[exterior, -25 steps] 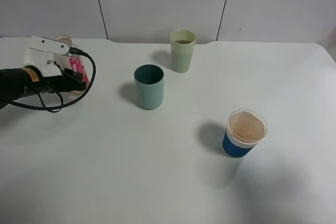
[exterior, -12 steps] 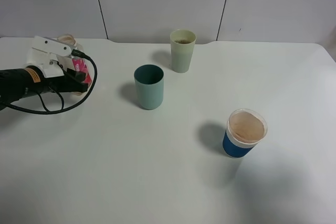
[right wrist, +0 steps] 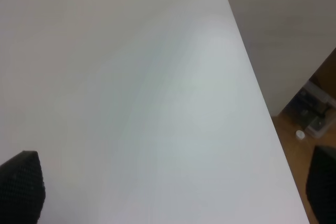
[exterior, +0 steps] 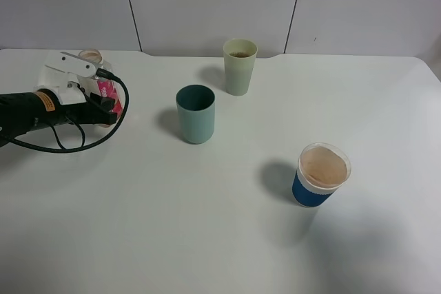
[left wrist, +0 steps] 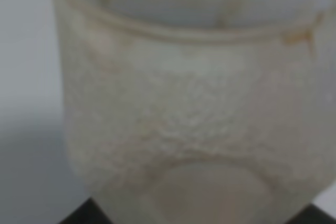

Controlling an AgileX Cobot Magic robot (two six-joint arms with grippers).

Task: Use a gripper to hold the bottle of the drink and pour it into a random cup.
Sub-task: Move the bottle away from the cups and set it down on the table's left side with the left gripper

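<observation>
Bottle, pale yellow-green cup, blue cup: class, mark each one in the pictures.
bottle (exterior: 106, 91), high view, on its pink label
pale yellow-green cup (exterior: 239, 74), high view, on its side wall
blue cup (exterior: 309, 192), high view, on its blue side

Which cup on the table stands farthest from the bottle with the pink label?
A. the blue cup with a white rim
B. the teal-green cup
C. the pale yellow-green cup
A. The blue cup with a white rim stands at the right front of the table, while the bottle is at the far left; the teal-green cup and the pale yellow-green cup both stand between them, nearer to the bottle.
</observation>
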